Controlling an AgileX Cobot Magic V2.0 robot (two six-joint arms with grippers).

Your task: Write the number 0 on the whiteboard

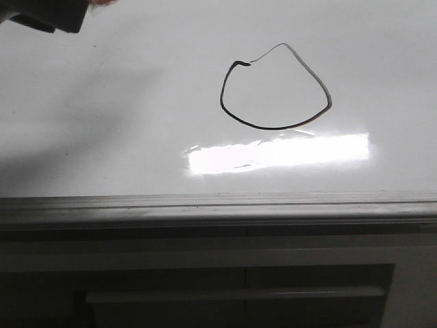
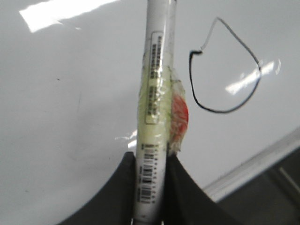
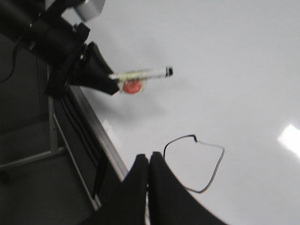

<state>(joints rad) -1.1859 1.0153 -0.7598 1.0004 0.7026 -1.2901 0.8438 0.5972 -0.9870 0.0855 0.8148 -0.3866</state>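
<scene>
The number 0 (image 1: 273,128) is a thin black lopsided loop on the whiteboard (image 1: 136,102), with a fainter peaked top and a small gap at its upper left. It also shows in the left wrist view (image 2: 220,111) and the right wrist view (image 3: 201,191). My left gripper (image 2: 151,161) is shut on the white marker (image 2: 157,93), which has a red blob (image 2: 180,115) taped on. In the right wrist view the marker (image 3: 145,72) hangs above the board, away from the loop. My right gripper (image 3: 149,159) is shut and empty, near the loop at the board's edge.
A grey metal rail (image 1: 218,205) runs along the board's near edge, with a dark panelled cabinet front (image 1: 239,287) below it. A bright glare patch (image 1: 280,154) lies just under the loop. A tiny black dot (image 2: 57,79) marks the board. The left arm (image 1: 54,17) shows at the top left.
</scene>
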